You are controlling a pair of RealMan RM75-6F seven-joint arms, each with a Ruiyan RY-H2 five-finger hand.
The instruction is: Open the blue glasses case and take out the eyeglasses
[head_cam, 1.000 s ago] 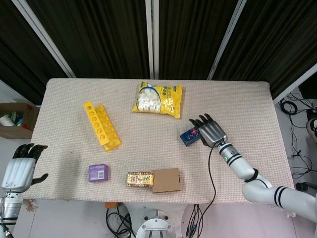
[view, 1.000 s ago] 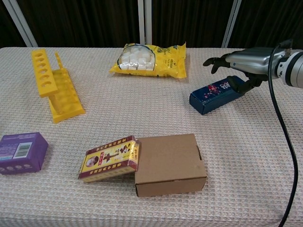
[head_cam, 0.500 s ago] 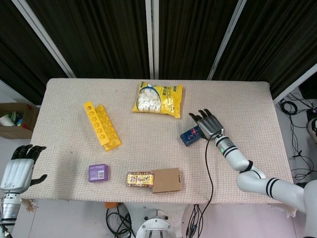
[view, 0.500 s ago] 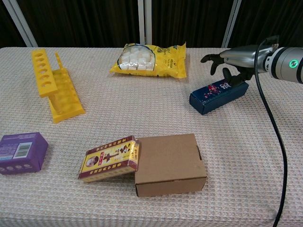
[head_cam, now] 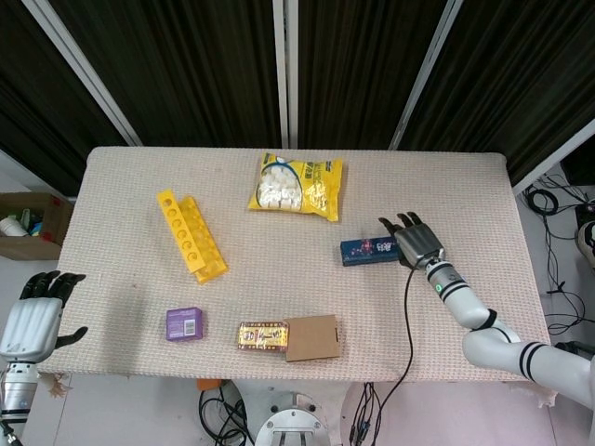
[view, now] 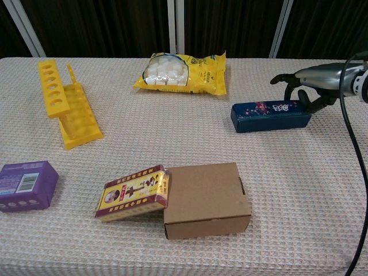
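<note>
The blue glasses case (head_cam: 369,250) lies closed on the table right of centre, long side running left to right; the chest view shows its patterned lid (view: 269,116). My right hand (head_cam: 418,243) is at the case's right end, fingers spread and draped over that end (view: 310,92), thumb held off the case and nothing gripped. The eyeglasses are hidden. My left hand (head_cam: 37,311) hangs with fingers apart beyond the table's front left corner, holding nothing, and shows only in the head view.
A yellow snack bag (head_cam: 296,185) lies behind the case. A yellow rack (head_cam: 191,234) sits at the left. A purple box (head_cam: 184,323), a red-yellow box (head_cam: 261,335) and a brown carton (head_cam: 312,336) line the front edge.
The case has swung from a slant to lie level, left to right, and shifted a little right. My right hand moved right with it, staying at its right end. The left hand barely moved.
</note>
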